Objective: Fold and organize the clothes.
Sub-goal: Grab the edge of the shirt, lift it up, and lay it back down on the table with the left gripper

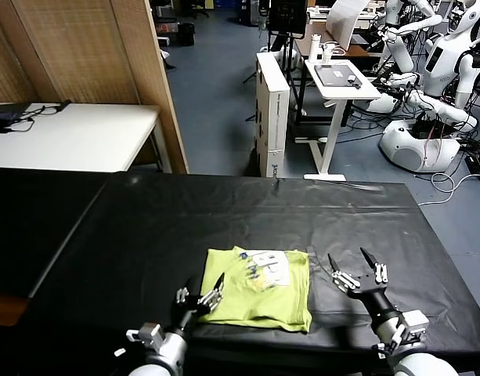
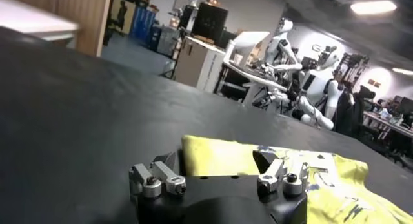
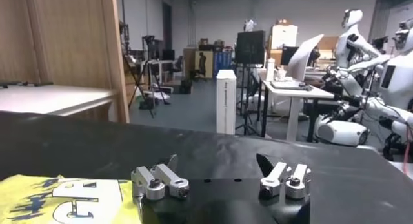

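Observation:
The lime yellow-green T-shirt [image 1: 261, 296] lies folded into a compact rectangle on the black table [image 1: 224, 219], near the front edge, white print facing up. My left gripper [image 1: 203, 291] is open at the shirt's front left corner, low over the table. In the left wrist view the shirt [image 2: 226, 159] lies just beyond the open fingers. My right gripper [image 1: 353, 268] is open and empty just right of the shirt. In the right wrist view the shirt's printed part [image 3: 64, 196] shows beside the fingers.
A white table [image 1: 75, 133] stands at the back left beside a wooden partition [image 1: 106, 47]. Behind the black table are a white box [image 1: 272, 110], a small white desk [image 1: 341, 86] and parked white robots [image 1: 427, 102].

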Motion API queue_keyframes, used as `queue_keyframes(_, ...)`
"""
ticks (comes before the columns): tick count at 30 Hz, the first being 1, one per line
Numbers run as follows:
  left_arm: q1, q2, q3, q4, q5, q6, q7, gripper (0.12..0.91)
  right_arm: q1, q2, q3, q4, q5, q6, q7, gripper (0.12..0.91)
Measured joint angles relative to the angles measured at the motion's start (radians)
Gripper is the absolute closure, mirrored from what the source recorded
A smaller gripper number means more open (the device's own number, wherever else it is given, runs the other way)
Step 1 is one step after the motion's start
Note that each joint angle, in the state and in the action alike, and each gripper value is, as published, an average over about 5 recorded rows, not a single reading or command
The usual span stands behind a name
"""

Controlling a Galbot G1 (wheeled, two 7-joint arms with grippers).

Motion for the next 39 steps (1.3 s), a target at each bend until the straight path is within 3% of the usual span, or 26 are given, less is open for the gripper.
queue_keyframes(7,0.01,0.0,-0.001,-0.004,-0.024,0.006,0.001,0.258,0.006,-0.001,-0.007,-0.006,-0.005,-0.001,0.0,0.118)
queue_keyframes(11,0.019,-0.003,-0.001,-0.009,-0.042,0.012,0.004,0.449,0.008,-0.001,-0.009,-0.009,-0.01,-0.001,0.0,0.118)
queue_keyframes(16,0.025,-0.005,0.0,-0.022,-0.063,0.022,0.008,0.787,0.01,-0.001,-0.013,-0.01,-0.017,-0.001,0.0,0.118)
queue_keyframes(18,0.026,-0.004,-0.001,-0.029,-0.069,0.028,0.008,0.849,0.01,0.0,-0.013,-0.011,-0.02,-0.001,0.0,0.118)
queue_keyframes(28,0.018,0.07,-0.067,-0.082,-0.078,0.064,0.002,0.856,0.021,0.01,-0.018,-0.026,-0.034,-0.009,0.007,0.118)
queue_keyframes(39,0.07,0.326,-0.285,-0.141,-0.18,0.057,0.008,0.856,0.046,0.033,-0.057,-0.045,-0.043,-0.012,0.008,0.118)
